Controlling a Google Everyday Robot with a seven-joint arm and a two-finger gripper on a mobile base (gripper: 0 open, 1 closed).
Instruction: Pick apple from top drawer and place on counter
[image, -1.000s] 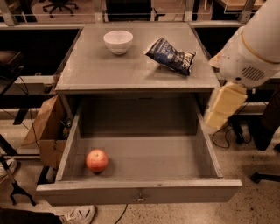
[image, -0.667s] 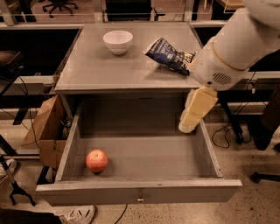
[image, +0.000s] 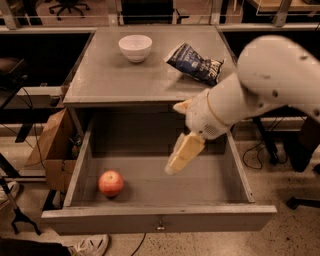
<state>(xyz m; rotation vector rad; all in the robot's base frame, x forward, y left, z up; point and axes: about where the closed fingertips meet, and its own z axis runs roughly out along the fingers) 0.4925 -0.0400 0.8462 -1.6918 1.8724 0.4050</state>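
The red-orange apple (image: 111, 183) lies on the floor of the open top drawer (image: 159, 218), near its front left corner. The drawer is pulled fully out below the grey counter (image: 115, 80). My gripper (image: 181, 155) hangs over the middle of the drawer, pointing down and to the left, well to the right of the apple and above it. It holds nothing that I can see. My white arm comes in from the right and covers the drawer's right rear part.
A white bowl (image: 135, 47) stands at the back of the counter. A dark chip bag (image: 195, 63) lies at the counter's right. A cardboard box (image: 52, 152) stands on the floor left of the cabinet. Cables and chair legs lie on the right.
My arm and gripper have swung left and down, from beside the drawer's right wall to over its middle. The apple has not moved.
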